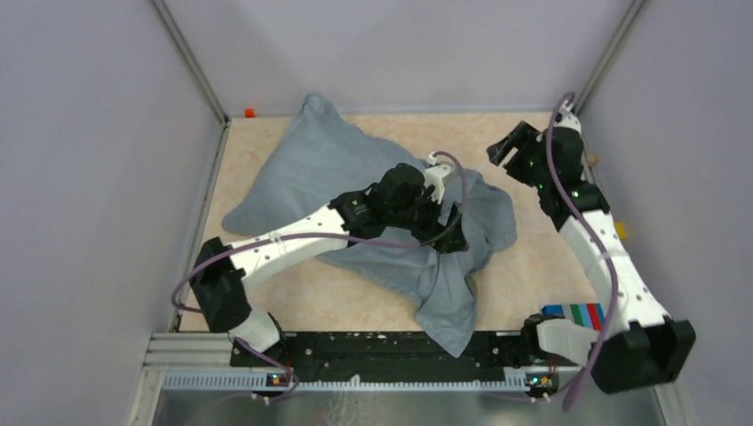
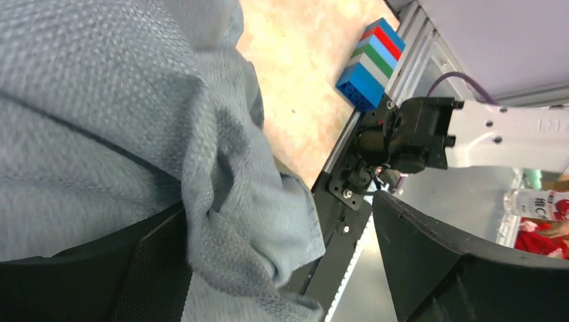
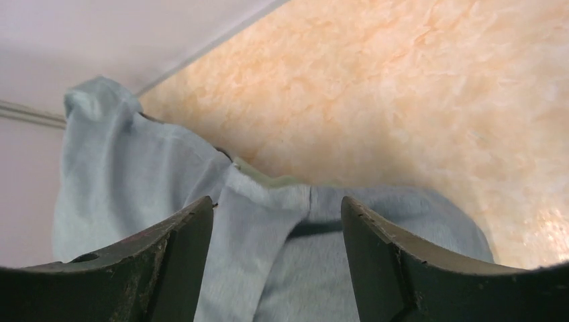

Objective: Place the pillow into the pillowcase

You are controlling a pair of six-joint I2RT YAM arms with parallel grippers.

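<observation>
The grey-blue pillowcase (image 1: pixel 355 191) lies wrinkled across the table, plump at its far left corner and limp toward the near edge. The pillow is hidden; no white cushion shows. My left gripper (image 1: pixel 447 227) is above the case's right part. In the left wrist view its jaws stand wide apart (image 2: pixel 275 215), open, with a fold of pillowcase (image 2: pixel 221 201) beyond the left finger. My right gripper (image 1: pixel 508 146) hovers at the far right, open and empty. The right wrist view (image 3: pixel 276 201) looks between the fingers at the pillowcase (image 3: pixel 268 255) beyond.
A striped block of coloured bricks (image 1: pixel 575 313) sits at the near right by the right arm's base, also seen as bricks (image 2: pixel 371 64). The black rail (image 1: pixel 382 346) runs along the near edge. Walls close in the table on three sides.
</observation>
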